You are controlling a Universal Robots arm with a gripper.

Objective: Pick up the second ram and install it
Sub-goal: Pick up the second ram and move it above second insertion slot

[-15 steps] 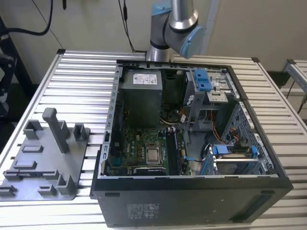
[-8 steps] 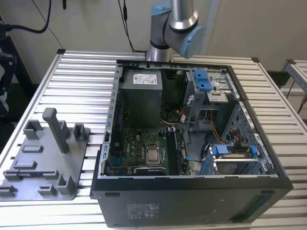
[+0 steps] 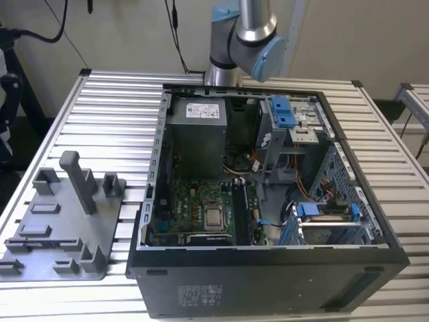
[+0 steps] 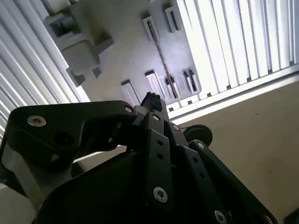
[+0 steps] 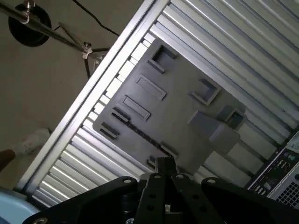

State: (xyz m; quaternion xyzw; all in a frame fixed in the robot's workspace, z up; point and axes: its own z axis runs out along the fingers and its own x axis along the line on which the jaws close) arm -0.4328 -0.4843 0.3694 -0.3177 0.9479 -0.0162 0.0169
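Note:
The second ram (image 5: 138, 129) is a thin dark stick standing on edge in a slot of the grey fixture tray (image 5: 177, 100), near the tray's side that faces the table edge. In the second wrist view the ram (image 4: 164, 63) runs across the tray (image 4: 126, 51) beyond my fingertips. My gripper (image 5: 164, 164) hangs well above the tray, apart from the ram, with its black fingers pressed together and nothing between them. The gripper (image 4: 152, 100) points down toward the tray's row of small slots.
An open computer case (image 3: 268, 268) fills the exterior view's right, with the motherboard (image 3: 194, 211), its long black slots (image 3: 243, 213) and a power supply (image 3: 196, 134) inside. The grey tray (image 3: 60, 228) with a tall post (image 3: 77, 178) lies to the left on the slatted table (image 3: 114, 114). A stand foot (image 5: 30, 18) and cable are on the floor.

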